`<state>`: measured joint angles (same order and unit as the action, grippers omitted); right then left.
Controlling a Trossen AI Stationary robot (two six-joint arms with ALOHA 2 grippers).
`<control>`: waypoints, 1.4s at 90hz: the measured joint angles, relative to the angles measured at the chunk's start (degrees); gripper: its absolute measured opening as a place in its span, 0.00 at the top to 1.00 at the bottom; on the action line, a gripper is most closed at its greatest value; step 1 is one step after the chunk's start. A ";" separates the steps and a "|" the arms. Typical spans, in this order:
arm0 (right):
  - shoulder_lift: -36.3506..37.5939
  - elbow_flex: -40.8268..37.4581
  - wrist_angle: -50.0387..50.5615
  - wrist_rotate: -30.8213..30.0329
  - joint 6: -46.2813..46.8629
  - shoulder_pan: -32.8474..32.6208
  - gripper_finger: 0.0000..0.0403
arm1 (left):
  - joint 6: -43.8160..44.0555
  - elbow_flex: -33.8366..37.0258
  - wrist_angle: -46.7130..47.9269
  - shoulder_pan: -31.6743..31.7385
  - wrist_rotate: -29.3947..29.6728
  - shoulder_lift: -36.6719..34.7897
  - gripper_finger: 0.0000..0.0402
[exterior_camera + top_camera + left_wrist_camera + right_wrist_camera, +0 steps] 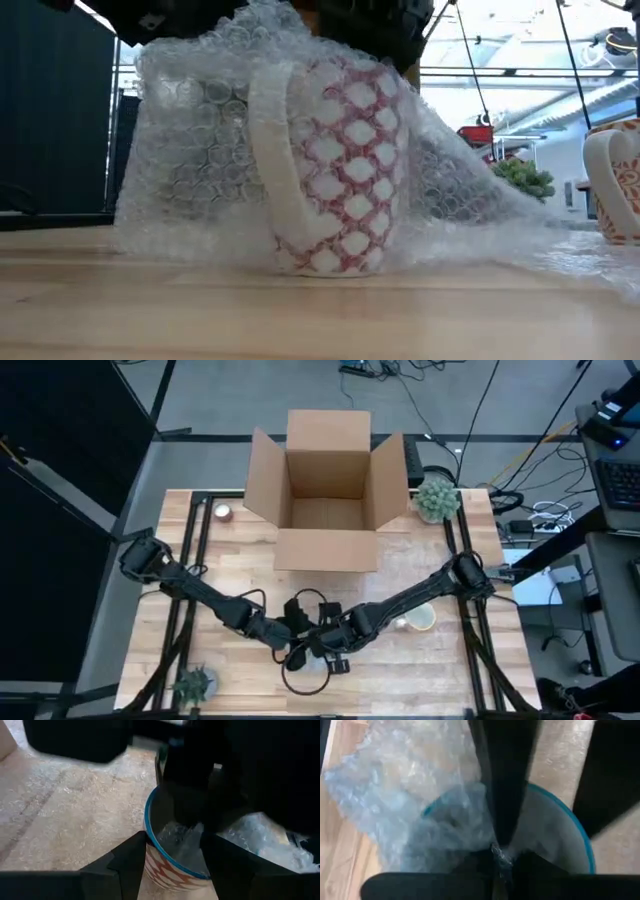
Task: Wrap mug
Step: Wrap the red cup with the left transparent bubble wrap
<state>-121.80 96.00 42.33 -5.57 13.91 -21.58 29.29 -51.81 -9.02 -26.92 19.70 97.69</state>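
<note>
Bubble wrap (200,150), light and limp, draped over ceramic mug (340,170) standing upright at table (450,670) front centre. Wrap pinched at rim by right gripper (500,851); left gripper (172,847) spread around mug. Fragile, slippery: rim hold judged best.

open cardboard box (328,490), small plant (437,498), candle (223,512)

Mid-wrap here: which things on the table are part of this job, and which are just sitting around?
In the job:
mug, upright
bubble wrap, draped over the mug
left gripper and right gripper, both at the mug
cardboard box, open; possibly where the mug goes

Lying about:
second mug
two small plants
small candle
</note>
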 joint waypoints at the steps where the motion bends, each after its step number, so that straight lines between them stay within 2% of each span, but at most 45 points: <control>1: -0.01 -0.01 0.00 -0.01 0.00 0.00 0.99 | -0.01 0.00 0.00 0.00 0.00 0.00 0.55; 49: 10.17 0.81 8.77 -0.40 1.22 0.26 1.00 | -0.04 0.00 0.37 -0.07 0.02 0.00 0.55; 59: 11.78 0.88 7.70 -1.72 2.18 0.49 1.00 | -0.10 0.00 0.37 -0.07 0.02 -0.02 0.55; 70: 10.45 0.93 2.82 -3.70 2.32 0.55 1.00 | -0.06 0.00 0.55 -0.07 0.02 -0.02 0.55; 79: 6.54 1.03 0.91 -0.95 2.24 0.59 1.00 | -0.01 0.00 0.50 -0.07 -0.07 -0.02 0.55; 96: 1.02 1.26 0.96 0.14 2.57 0.28 1.00 | 0.03 -0.04 0.14 -0.05 -0.12 0.01 0.55; 126: 1.08 1.01 0.52 -0.36 1.55 0.05 1.00 | 0.24 0.25 1.96 -0.15 -1.70 -5.88 0.55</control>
<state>-120.72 97.01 42.85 -5.93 15.46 -21.54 29.53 -51.57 -7.06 -27.07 18.00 91.81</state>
